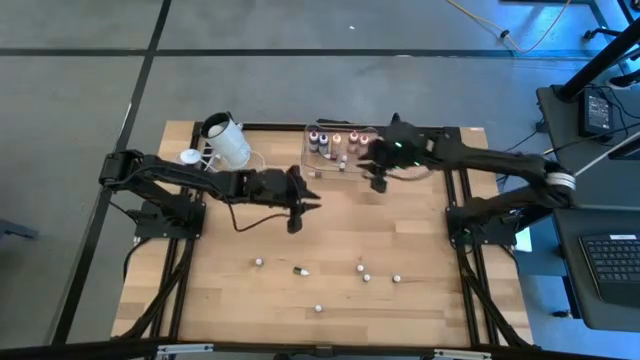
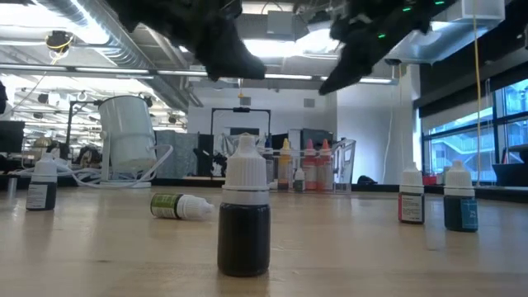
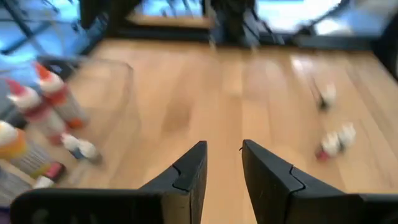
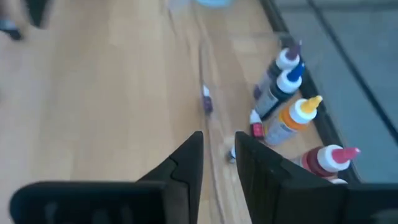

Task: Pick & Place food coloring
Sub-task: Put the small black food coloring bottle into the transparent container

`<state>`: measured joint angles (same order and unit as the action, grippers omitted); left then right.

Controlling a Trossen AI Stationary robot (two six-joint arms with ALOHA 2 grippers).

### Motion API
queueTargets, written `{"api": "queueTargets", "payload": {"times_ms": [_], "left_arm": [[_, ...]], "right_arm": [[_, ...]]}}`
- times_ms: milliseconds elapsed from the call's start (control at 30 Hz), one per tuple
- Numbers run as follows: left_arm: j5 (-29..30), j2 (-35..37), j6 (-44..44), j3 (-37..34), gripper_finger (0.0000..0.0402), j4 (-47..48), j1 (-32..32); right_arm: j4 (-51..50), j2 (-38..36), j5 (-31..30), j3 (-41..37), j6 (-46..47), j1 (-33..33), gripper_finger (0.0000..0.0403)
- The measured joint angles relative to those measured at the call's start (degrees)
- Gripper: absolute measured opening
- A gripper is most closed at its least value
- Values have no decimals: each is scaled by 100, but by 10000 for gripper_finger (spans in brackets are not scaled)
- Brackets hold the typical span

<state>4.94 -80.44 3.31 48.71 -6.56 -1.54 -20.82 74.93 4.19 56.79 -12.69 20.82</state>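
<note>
Several tiny food coloring bottles stand or lie on the near half of the wooden table (image 1: 225, 300): a dark one (image 2: 244, 223) upright, a green one (image 2: 180, 206) on its side, a red one (image 2: 411, 202) and a blue one (image 2: 460, 206) upright. My left gripper (image 1: 303, 208) (image 3: 222, 146) hangs above mid-table, open, with nothing between its fingers. My right gripper (image 1: 378, 180) (image 4: 219, 138) hovers at the near right edge of the clear tub (image 1: 335, 150), narrowly open and empty. Both are well above the table.
The clear tub at the far middle holds larger squeeze bottles (image 4: 295, 118) and a few tiny ones (image 4: 206, 99). A white pitcher stands at the far left, with a cable beside it. More small bottles (image 3: 333, 143) dot the near right of the table.
</note>
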Motion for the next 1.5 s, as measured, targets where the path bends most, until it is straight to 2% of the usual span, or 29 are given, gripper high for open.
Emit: {"api": "queueTargets", "payload": {"times_ms": [233, 367, 467, 733, 1000, 1067, 1233, 1367, 1500], "left_arm": [[6, 0, -217, -2, 94, 1073, 492], [0, 0, 259, -2, 96, 1567, 766], [-7, -4, 679, -2, 98, 1544, 940], [155, -7, 1297, -2, 108, 1208, 1104], [1030, -10, 1321, -2, 198, 1479, 1097], [939, -10, 1487, -2, 217, 1708, 1093], [-73, -11, 1716, -2, 238, 2689, 1294], [-231, -11, 1772, -2, 242, 3444, 1694], [-225, -9, 1905, -2, 242, 3713, 2132]], "right_arm": [[922, -1463, 1, -1561, 42, -476, 96], [1535, -1866, -19, -2219, 42, -496, 96], [1965, -1923, -20, -2517, 33, -496, 97], [2325, -1933, -17, -2555, 24, -494, 97], [2319, -1933, -13, -2555, 22, -494, 97], [2315, -1932, -13, -2555, 34, -494, 97], [2314, -1932, -10, -2555, 44, -494, 97], [2313, -1932, -9, -2553, 46, -494, 97], [2315, -1932, -9, -2550, 44, -494, 97]]}}
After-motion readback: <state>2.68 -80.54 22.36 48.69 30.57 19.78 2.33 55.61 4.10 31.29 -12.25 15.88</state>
